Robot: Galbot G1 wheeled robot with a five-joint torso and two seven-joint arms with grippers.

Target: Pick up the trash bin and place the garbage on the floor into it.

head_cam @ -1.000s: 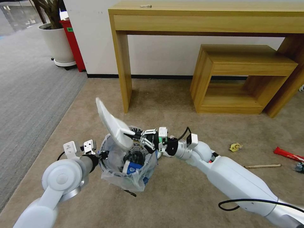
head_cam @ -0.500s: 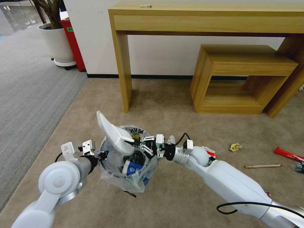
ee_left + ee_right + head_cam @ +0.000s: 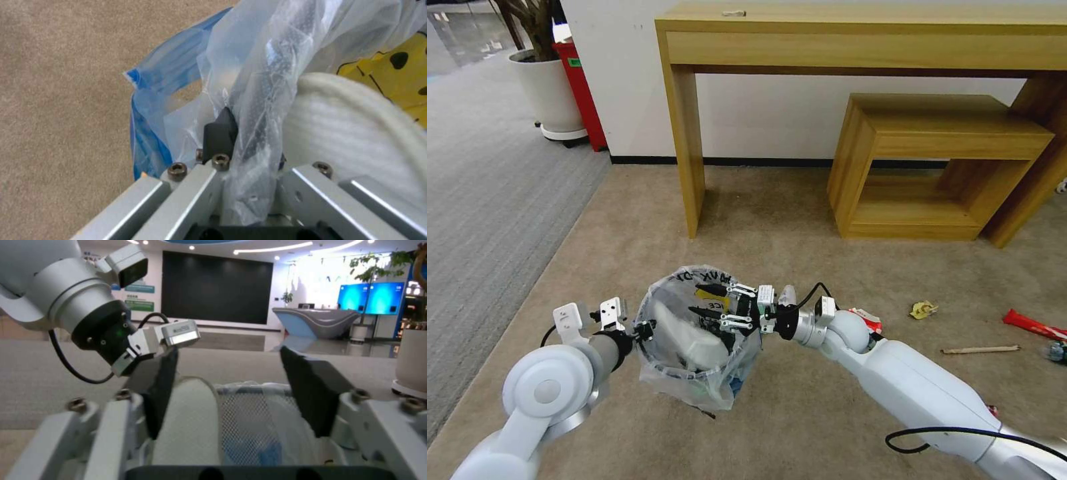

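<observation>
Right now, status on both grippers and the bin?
Left gripper clamped on trash bin rim. Right gripper open over bin; white slipper inside. Nothing obstructing.

This looks like an office lobby or showroom. Beige short-pile carpet (image 3: 800,200) meets grey ribbed carpet (image 3: 487,180) in front of a white wall with a dark skirting. A light wooden console table (image 3: 854,40) stands against that wall, with a lower wooden stool (image 3: 940,147) tucked under it. A white plant pot (image 3: 550,90) stands on the grey carpet. The right wrist view takes in a curved reception counter (image 3: 316,315), lit blue display screens (image 3: 371,296) and a large dark wall panel (image 3: 216,286).
</observation>
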